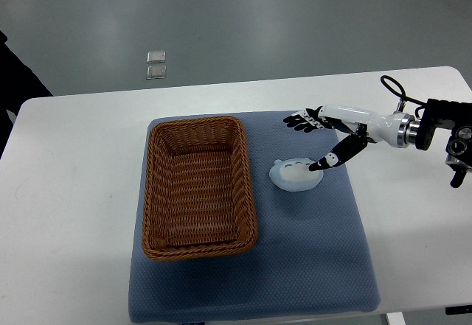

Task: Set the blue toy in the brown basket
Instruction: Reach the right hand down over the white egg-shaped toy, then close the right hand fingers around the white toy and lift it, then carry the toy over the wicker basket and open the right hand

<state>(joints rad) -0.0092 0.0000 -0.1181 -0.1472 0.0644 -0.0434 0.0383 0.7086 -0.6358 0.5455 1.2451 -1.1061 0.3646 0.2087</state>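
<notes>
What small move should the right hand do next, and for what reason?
Probably close the fingers around the blue toy: the right hand is open over it, thumb near its right edge, nothing held. The toy lies on the mat, right of the brown basket.

Right hand [330, 133] reaching from the right edge, fingers spread, thumb tip touching the blue toy [296, 175] on the blue mat [310, 259], just beside the brown basket [198, 186] (basket empty).
</notes>
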